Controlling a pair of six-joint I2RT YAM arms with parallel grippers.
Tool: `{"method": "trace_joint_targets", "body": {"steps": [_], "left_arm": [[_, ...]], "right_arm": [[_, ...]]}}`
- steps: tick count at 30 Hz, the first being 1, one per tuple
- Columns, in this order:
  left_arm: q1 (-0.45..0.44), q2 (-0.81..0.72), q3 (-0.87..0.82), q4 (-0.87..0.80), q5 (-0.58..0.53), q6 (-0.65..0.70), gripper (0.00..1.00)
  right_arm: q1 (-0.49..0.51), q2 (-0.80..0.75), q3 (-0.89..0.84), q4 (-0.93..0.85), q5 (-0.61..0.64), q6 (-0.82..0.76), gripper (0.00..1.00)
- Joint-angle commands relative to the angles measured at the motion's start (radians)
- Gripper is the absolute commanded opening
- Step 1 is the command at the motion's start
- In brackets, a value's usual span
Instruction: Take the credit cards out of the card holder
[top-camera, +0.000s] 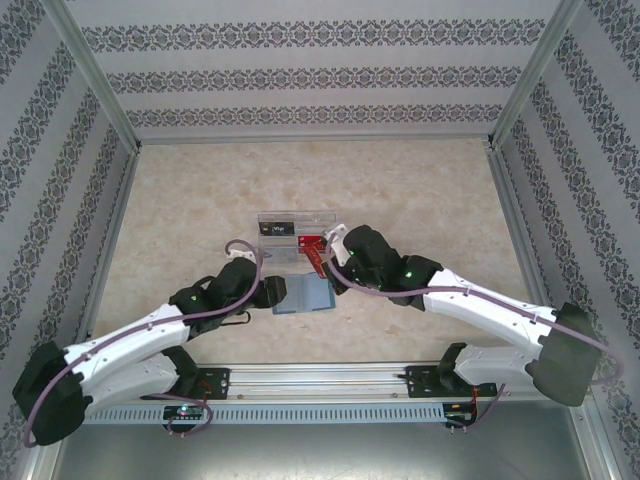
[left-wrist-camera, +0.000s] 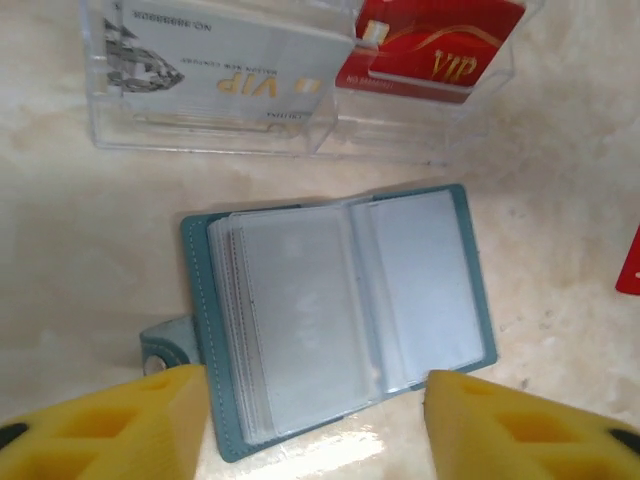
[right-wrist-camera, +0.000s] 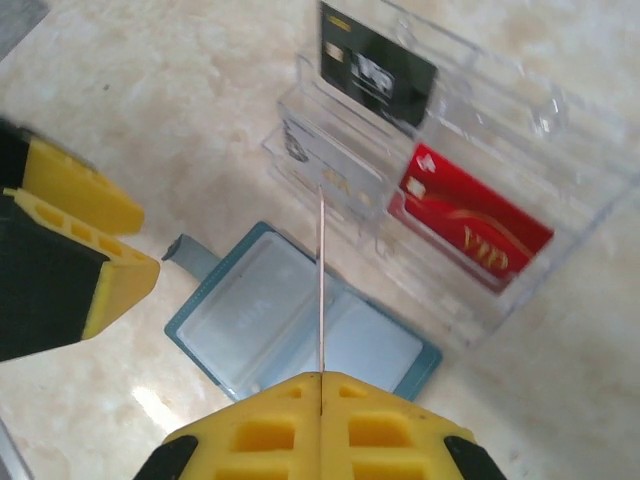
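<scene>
A pale, stone-look table is sitting inside walls with patterned paper. The card holder is lying open and flat in the middle of the left wrist picture, just below the clear tray, with its see-through pages facing up. The left gripper is hanging over the holder's near edge with its jaws wide apart, gripping nothing. The right gripper is pinching a red card tight, edge-on, near the tray. The holder is looking soft, light and floppy, and its plastic pages are looking slippery, so it would likely slide on the smooth table. Pressing down on the teal border seems the best place to hold it. I cannot tell if more cards are hiding inside.
</scene>
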Motion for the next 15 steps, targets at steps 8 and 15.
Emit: {"method": "trace_joint_targets", "body": {"steps": [8, 15], "left_arm": [[0.005, -0.272, -0.085, -0.154, -0.130, 0.016, 1.00], [0.005, -0.407, -0.124, -0.206, -0.172, 0.017, 1.00]], "right_arm": [[0.061, 0.210, 0.167, -0.109, 0.270, -0.547, 0.00], [0.086, 0.370, 0.234, -0.090, 0.449, -0.801, 0.00]]}}
